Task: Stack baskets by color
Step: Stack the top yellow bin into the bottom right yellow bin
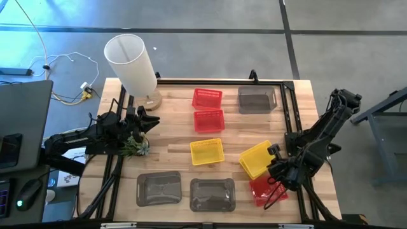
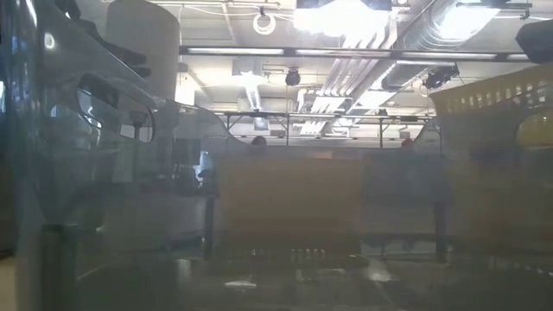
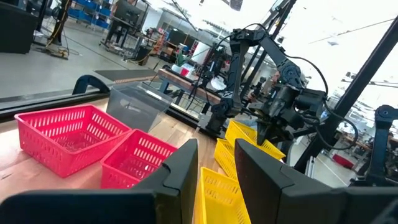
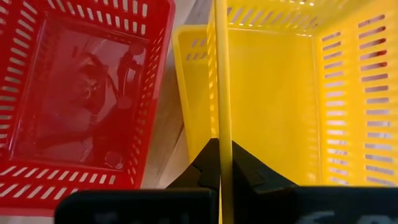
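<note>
Wooden table point(image 1: 178, 146), grey floor point(image 1: 210, 44), cluttered workshop behind

Count of items on the tabletop point(image 1: 172, 147), from the high view.

We count three red baskets: two one behind the other at the far middle point(image 1: 206, 98) point(image 1: 209, 120) and one at the near right point(image 1: 267, 191). We count yellow baskets point(image 1: 207, 151) as one flat in the centre and a tilted yellow basket point(image 1: 257, 159) at the right; whether that is one or two nested we cannot tell. Grey baskets: three point(image 1: 257, 100) point(image 1: 159, 189) point(image 1: 213, 194). One white lamp shade point(image 1: 130, 62). Two arms.
</note>
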Controlling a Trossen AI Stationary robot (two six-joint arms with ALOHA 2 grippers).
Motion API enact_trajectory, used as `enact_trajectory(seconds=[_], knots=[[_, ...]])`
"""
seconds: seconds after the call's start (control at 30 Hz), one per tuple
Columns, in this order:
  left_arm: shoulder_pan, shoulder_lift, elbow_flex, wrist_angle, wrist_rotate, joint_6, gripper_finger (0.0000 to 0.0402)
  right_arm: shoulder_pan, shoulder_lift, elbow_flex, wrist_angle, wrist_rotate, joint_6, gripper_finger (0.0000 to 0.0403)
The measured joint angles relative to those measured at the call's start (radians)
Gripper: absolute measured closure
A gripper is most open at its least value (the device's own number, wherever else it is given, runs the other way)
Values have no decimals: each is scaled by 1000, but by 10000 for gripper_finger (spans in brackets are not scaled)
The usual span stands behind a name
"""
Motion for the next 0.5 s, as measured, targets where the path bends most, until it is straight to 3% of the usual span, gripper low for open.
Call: enact_trajectory(seconds=[0.5], knots=[[0, 0, 0, 0, 0, 1, 307, -6, 81, 0, 8, -23, -11, 403]])
